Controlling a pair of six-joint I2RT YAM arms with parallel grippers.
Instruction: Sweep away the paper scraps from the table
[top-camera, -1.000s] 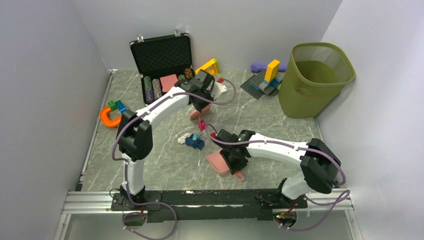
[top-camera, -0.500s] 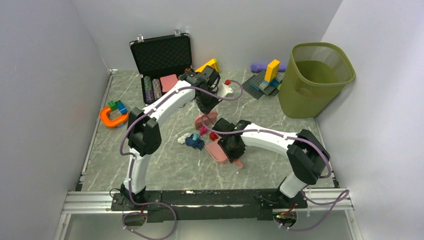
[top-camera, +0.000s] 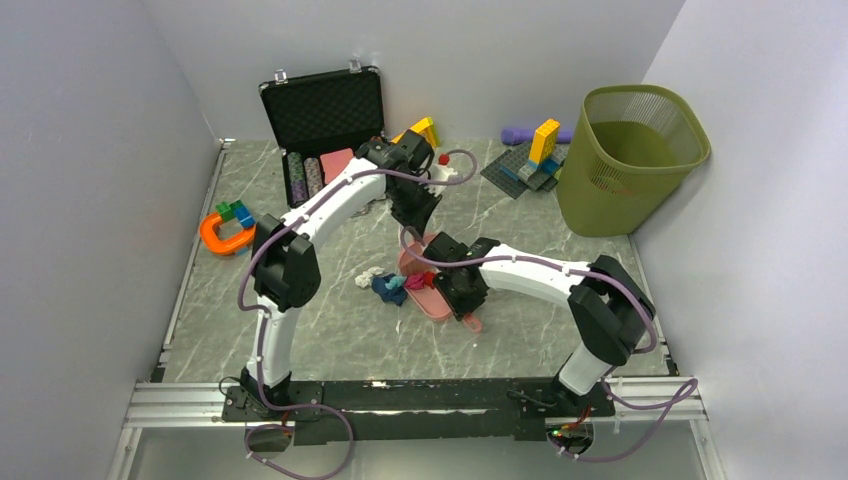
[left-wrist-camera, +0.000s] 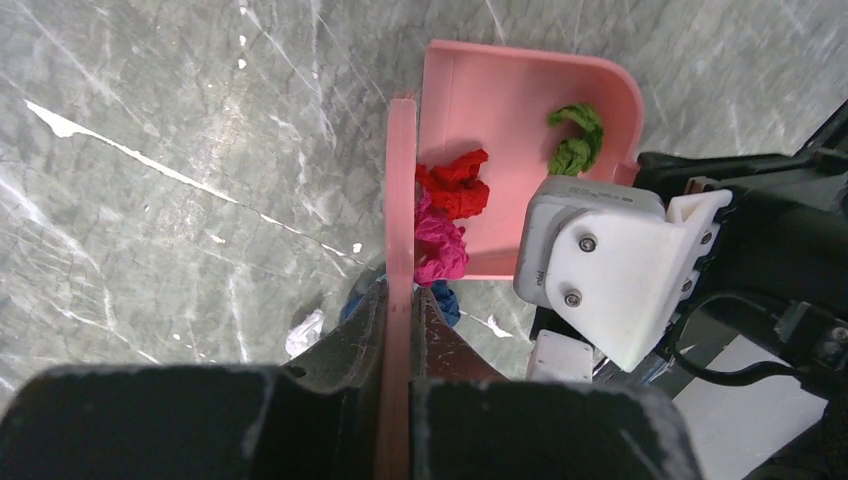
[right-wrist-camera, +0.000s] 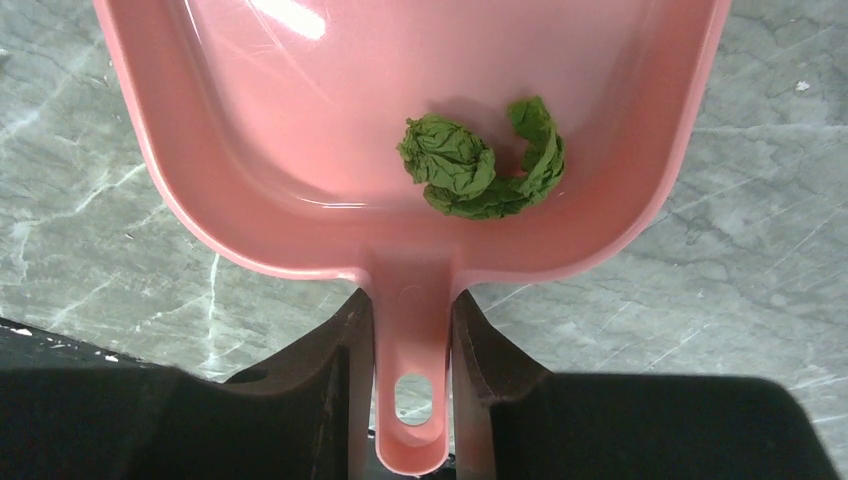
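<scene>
The left gripper (left-wrist-camera: 400, 305), nearly closed, pinches a thin pink scraper (left-wrist-camera: 401, 180); the right gripper (right-wrist-camera: 412, 335) clamps the handle of the dustpan (right-wrist-camera: 290, 150) (a green scrap (right-wrist-camera: 465, 165) lies inside).

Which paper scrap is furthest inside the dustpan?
The green scrap, alone near the pink dustpan's back wall; the red scrap and magenta scrap sit at its open edge.

The table (top-camera: 330, 335) is grey-green marble with thin white veins. The dustpan (right-wrist-camera: 300, 120) and the scraper (left-wrist-camera: 401, 200) are pink. There is a green scrap (right-wrist-camera: 470, 170), a red scrap (left-wrist-camera: 458, 185), a magenta scrap (left-wrist-camera: 437, 248).
</scene>
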